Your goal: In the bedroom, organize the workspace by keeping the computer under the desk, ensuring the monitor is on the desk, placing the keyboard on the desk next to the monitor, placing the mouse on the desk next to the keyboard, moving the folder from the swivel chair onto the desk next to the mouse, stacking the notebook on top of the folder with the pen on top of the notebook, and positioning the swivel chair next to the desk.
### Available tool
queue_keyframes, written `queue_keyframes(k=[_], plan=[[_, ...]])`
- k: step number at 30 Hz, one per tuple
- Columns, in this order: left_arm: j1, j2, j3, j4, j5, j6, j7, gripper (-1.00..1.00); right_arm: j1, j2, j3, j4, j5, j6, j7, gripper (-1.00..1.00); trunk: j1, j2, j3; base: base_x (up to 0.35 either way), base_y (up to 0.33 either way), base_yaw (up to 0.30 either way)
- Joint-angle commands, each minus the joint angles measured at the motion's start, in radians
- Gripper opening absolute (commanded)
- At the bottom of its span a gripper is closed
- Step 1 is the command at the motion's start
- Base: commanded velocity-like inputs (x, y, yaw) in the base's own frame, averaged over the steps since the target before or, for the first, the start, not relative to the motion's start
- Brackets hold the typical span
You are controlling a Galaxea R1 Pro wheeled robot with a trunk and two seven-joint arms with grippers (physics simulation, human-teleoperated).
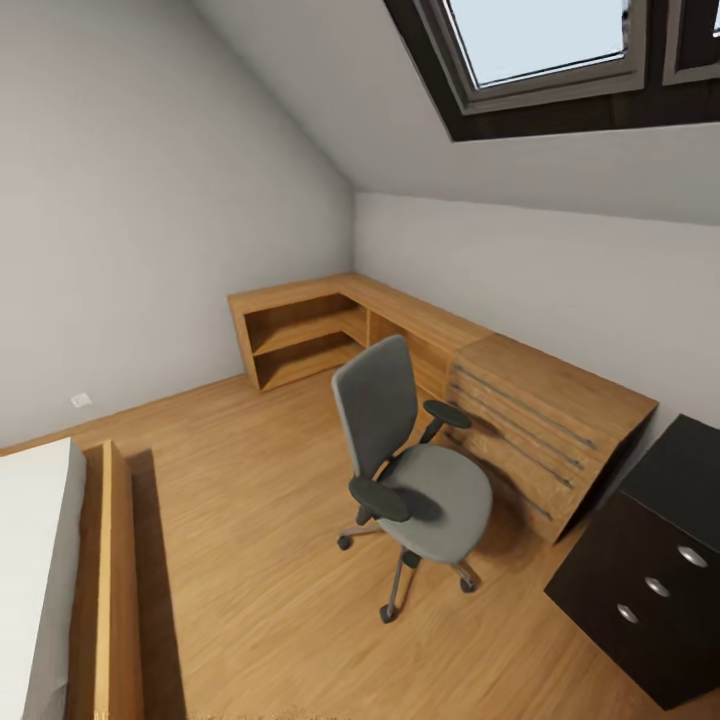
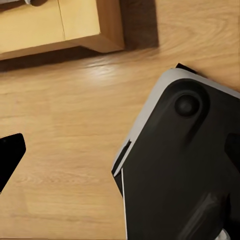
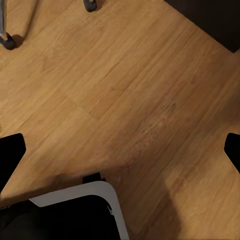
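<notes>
The swivel chair [image 1: 415, 470], grey with black armrests, stands on the wood floor in the middle of the room, its seat bare. Right of it, the desk's dark drawer unit [image 1: 640, 580] and a corner of its black top [image 1: 690, 455] show at the picture's edge. In the right wrist view my right gripper [image 3: 120, 150] is open over bare floor, with two chair casters [image 3: 7, 40] beyond it. My left gripper [image 2: 120, 150] hangs open over the floor beside my own base [image 2: 185, 165]. The computer, monitor, keyboard, mouse, folder, notebook and pen are out of view.
A light wooden drawer cabinet [image 1: 545, 425] stands between the chair and the desk, joined to low wooden shelving [image 1: 300, 335] along the far walls. A bed with a wooden frame [image 1: 110, 580] is at the left. A skylight [image 1: 540, 40] sits in the sloped ceiling.
</notes>
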Motion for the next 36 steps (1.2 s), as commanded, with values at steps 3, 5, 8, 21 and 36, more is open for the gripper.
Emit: queue_keyframes(k=[3,5,8,21,36], plan=[[-0.001,0.0,-0.009,0.0,0.005,-0.002,0.005,1.0,-0.001,0.004,0.009,0.001,-0.001,-0.002,-0.006,1.0,0.0,-0.002,-0.004,0.0,0.0,0.222],[-0.001,0.0,-0.009,0.0,0.005,-0.002,0.005,1.0,-0.001,0.005,0.009,-0.002,0.0,-0.001,-0.007,1.0,0.0,-0.002,-0.006,0.0,0.0,0.228],[-0.001,0.0,-0.009,-0.001,0.005,-0.005,0.005,1.0,-0.008,0.0,0.008,-0.046,0.005,-0.002,-0.01,1.0,0.0,-0.002,-0.009,0.0,0.0,0.23],[-0.001,-0.029,-0.004,-0.338,0.004,-0.011,0.01,1.0,-0.118,-0.015,0.005,-0.054,0.0,-0.005,-0.025,1.0,0.0,-0.002,-0.023,0.0,0.0,0.213],[-0.001,-0.003,0.02,-0.267,0.004,-0.064,-0.02,1.0,-0.117,0.023,0.009,-0.006,0.002,-0.037,-0.024,1.0,0.0,-0.002,-0.037,0.0,0.0,0.218]])
